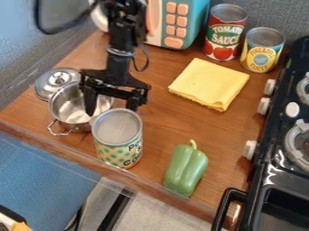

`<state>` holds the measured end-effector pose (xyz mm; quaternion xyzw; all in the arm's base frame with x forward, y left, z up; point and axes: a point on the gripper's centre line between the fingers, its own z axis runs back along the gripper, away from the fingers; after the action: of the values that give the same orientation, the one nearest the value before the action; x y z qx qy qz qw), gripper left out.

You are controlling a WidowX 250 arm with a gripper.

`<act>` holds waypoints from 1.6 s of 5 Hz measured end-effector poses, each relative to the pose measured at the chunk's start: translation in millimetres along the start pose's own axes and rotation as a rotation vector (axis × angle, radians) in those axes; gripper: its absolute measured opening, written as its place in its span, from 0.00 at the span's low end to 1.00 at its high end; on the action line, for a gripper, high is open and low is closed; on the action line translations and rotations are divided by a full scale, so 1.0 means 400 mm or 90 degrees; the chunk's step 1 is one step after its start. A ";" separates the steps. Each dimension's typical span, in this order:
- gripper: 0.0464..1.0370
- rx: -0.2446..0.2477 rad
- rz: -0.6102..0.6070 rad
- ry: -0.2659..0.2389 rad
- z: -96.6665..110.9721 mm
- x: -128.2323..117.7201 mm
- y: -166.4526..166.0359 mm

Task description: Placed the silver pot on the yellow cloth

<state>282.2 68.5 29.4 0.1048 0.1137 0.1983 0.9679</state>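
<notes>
camera view | from above | slanted down | facing wooden counter [163, 122] | close

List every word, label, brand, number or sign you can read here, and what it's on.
"TOMATO SAUCE": red can.
"PINEAPPLE": yellow can, top line; the word under it is too blurred to read.
Front can: large dark letters, partly turned out of sight, perhaps starting "Po" and "Co"; the full words can't be read.
No numbers or signs can be made out.
</notes>
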 end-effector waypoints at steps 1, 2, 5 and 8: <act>0.61 0.016 0.013 0.010 0.004 0.011 0.001; 0.30 0.011 0.011 -0.006 0.001 0.010 0.001; 0.01 -0.120 -0.100 -0.193 0.166 0.057 -0.097; 0.44 -0.120 -0.125 -0.194 0.112 0.034 -0.056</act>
<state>314.0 46.8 64.2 0.0309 -0.0436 0.0946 0.9941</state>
